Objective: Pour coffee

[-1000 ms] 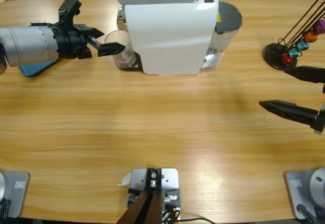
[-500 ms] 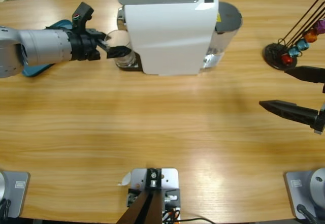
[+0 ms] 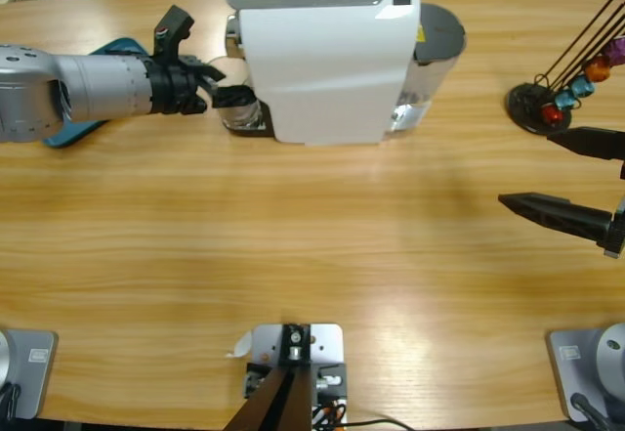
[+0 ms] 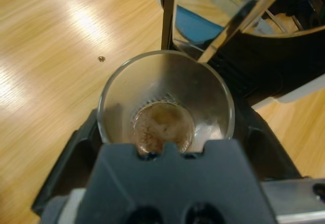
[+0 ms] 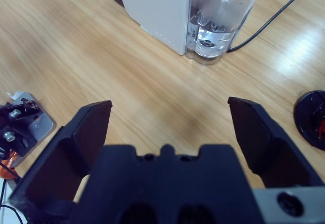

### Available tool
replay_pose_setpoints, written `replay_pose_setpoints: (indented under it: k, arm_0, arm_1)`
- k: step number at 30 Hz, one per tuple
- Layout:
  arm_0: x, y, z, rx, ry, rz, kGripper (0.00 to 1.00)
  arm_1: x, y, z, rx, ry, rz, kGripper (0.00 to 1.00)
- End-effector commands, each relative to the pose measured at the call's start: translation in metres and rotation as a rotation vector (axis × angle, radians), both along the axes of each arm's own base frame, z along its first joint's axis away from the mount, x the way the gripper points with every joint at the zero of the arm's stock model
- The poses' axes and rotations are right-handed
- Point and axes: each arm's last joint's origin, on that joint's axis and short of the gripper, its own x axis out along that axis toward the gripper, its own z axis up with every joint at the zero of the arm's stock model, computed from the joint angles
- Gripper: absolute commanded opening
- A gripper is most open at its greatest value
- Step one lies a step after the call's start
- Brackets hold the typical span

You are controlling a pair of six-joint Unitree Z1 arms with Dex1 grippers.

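A clear glass (image 4: 166,99) with a little brown coffee in its bottom stands on the black drip tray under the spout of the white coffee machine (image 3: 327,60). My left gripper (image 3: 232,81) reaches in from the left, its jaws closed on the glass (image 3: 239,108). In the left wrist view both jaws flank the glass closely, and the chrome spout (image 4: 238,21) hangs just above its rim. My right gripper (image 3: 524,168) hovers open over bare table at the right edge, holding nothing; its wrist view looks toward the machine (image 5: 157,10).
The machine's clear water tank (image 3: 435,50) sits on its right side, with a cable running off behind. A capsule stand (image 3: 547,104) with coloured capsules is at the far right. A blue object (image 3: 73,133) lies under the left arm.
The left arm has moved slightly right and down, and its jaws have closed on the glass. The right arm has stayed still.
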Motion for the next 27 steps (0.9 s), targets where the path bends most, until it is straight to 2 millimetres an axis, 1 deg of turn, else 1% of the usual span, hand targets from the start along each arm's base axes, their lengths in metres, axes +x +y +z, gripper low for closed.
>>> replay_pose_setpoints:
  k: [1,3,5,7,10,13,16,19,22,27]
  arm_0:
    - [0.003,0.002,-0.016,0.011,0.051,-0.001,0.223]
    - [-0.002,0.005,-0.014,0.010,0.050,0.001,0.223]
    - [-0.007,0.014,-0.012,0.022,0.047,0.025,0.223]
    - [-0.012,0.029,-0.009,0.036,0.039,0.075,0.223]
    - [-0.019,0.060,0.004,0.025,0.013,0.166,0.223]
    - [-0.022,0.086,0.016,0.000,-0.013,0.264,0.223]
    - [-0.014,0.111,0.024,-0.031,-0.029,0.381,0.223]
    - [-0.002,0.134,0.025,-0.058,-0.033,0.518,0.224]
    - [0.008,0.150,0.019,-0.061,-0.021,0.615,0.224]
    - [0.025,0.168,0.002,-0.049,-0.018,0.693,0.227]
  arm_1:
    - [0.000,0.000,-0.010,-0.017,0.029,-0.009,1.000]
    - [0.000,0.000,-0.010,-0.017,0.029,-0.009,1.000]
    - [0.000,0.000,-0.010,-0.017,0.029,-0.009,1.000]
    - [0.000,0.000,-0.010,-0.016,0.028,-0.009,1.000]
    - [0.000,0.000,-0.010,-0.016,0.028,-0.008,1.000]
    - [-0.001,0.000,-0.010,-0.015,0.028,-0.008,1.000]
    - [-0.001,0.000,-0.010,-0.013,0.027,-0.006,1.000]
    - [-0.001,0.000,-0.010,-0.013,0.026,-0.007,1.000]
    - [-0.001,0.000,-0.010,-0.013,0.026,-0.007,1.000]
    - [-0.002,-0.001,-0.010,-0.012,0.024,-0.007,1.000]
